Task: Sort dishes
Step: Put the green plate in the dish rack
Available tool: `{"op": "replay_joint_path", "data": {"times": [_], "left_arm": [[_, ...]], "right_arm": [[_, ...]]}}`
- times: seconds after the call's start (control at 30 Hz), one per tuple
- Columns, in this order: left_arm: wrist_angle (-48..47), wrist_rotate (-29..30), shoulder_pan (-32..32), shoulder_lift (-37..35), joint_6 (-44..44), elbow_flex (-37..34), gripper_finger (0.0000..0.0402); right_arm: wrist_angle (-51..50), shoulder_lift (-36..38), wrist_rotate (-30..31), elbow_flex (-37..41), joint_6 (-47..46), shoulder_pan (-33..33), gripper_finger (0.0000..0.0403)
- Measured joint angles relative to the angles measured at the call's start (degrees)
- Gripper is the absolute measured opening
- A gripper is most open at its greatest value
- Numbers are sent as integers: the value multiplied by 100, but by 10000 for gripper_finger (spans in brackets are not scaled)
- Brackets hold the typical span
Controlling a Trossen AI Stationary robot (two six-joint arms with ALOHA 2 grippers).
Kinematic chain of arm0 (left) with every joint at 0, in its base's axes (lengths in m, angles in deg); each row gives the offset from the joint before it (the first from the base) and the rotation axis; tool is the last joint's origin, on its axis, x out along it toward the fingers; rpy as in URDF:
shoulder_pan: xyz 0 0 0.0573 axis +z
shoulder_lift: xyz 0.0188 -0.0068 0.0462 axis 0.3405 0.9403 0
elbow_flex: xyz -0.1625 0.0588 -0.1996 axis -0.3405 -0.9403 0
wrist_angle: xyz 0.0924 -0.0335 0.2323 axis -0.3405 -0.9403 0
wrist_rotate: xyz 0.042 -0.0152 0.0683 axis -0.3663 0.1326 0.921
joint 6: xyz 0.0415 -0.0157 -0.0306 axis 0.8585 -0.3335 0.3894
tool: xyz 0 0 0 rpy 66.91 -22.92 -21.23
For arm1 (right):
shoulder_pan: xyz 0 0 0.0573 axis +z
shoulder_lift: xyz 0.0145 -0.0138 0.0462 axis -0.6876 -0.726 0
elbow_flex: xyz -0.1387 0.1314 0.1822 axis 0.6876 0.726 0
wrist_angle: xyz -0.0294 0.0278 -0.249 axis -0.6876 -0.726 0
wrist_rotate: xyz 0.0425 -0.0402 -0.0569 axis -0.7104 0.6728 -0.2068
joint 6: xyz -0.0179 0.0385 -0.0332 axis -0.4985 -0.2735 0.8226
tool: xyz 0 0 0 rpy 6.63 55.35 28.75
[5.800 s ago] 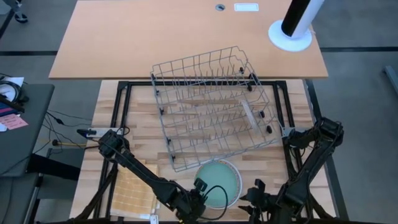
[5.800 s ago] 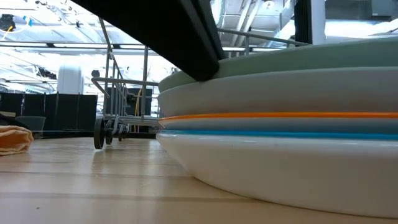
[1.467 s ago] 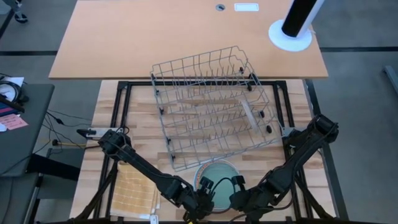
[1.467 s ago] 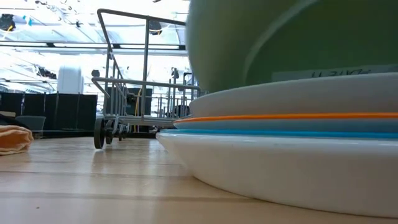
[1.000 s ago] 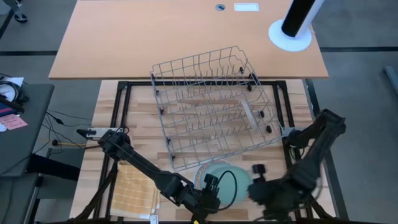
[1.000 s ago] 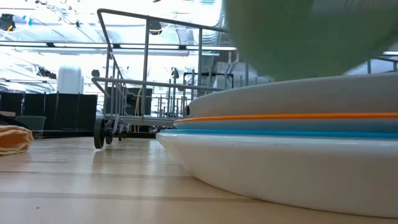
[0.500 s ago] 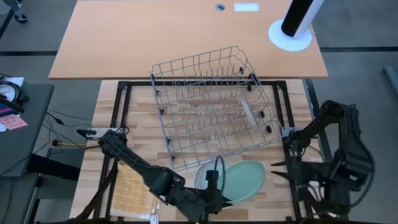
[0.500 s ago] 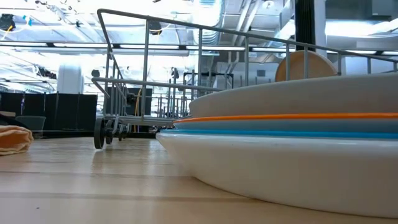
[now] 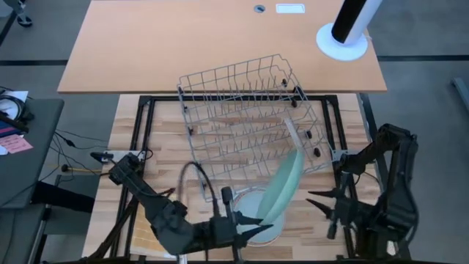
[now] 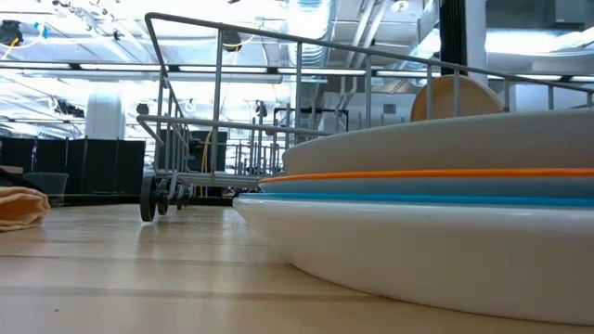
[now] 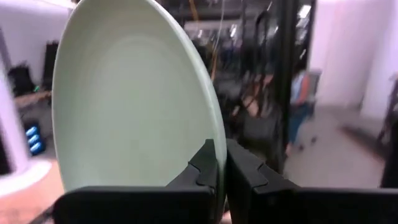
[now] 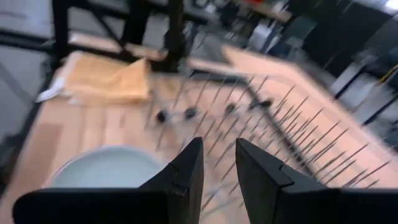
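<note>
Left gripper (image 9: 253,220), lower centre, clamped tight on the rim of 1 tilted green plate (image 9: 281,185). Right gripper (image 9: 320,204), lower right, slightly parted, empty, beside the stack (image 10: 445,223).

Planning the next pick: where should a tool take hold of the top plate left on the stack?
Grip the top plate at its rim on the near, bare-table side, coming in low. It lies flat on the stack, so only the edge offers a pinch; the rack crowds the far side, and the left tool holds the green plate above.
</note>
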Motion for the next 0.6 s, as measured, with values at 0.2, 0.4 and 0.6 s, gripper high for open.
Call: {"op": "replay_joint_path", "data": {"times": [0.2, 0.4, 0.6], "left_arm": [[736, -848, 45, -352, 282, -2, 2], [1432, -1495, 4, -425, 703, -2, 2], [1484, -1797, -279, -434, 1368, -99, 3]], "right_arm": [[786, -320, 991, 0, 857, -600, 104], [1863, -598, 1145, -2, 2851, -1048, 120], [2567, -654, 1140, -5, 4011, -1108, 136]]}}
